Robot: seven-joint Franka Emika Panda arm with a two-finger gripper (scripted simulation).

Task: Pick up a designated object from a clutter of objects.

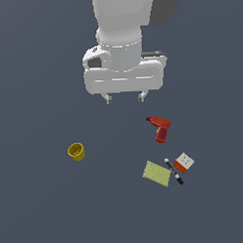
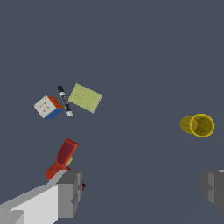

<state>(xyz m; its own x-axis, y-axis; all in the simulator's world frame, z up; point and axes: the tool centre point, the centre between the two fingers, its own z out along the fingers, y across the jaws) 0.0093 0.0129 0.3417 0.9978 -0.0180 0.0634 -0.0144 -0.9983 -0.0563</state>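
Background surface: a flat, matte, dark slate-blue worktop (image 1: 37,211). In the exterior view it fills the picture to all four borders, with one even tone and a plain, unpatterned face. In the wrist view the same worktop (image 2: 131,43) again forms the whole backdrop, reaching every border of the picture. Its colour there is the same uniform blue-grey, and only faint, soft variations in shade show across it. It is the only thing in view outside the task.

The arm hangs high above the tabletop, its end effector (image 1: 125,98) pointing straight down, fingers spread wide, holding nothing
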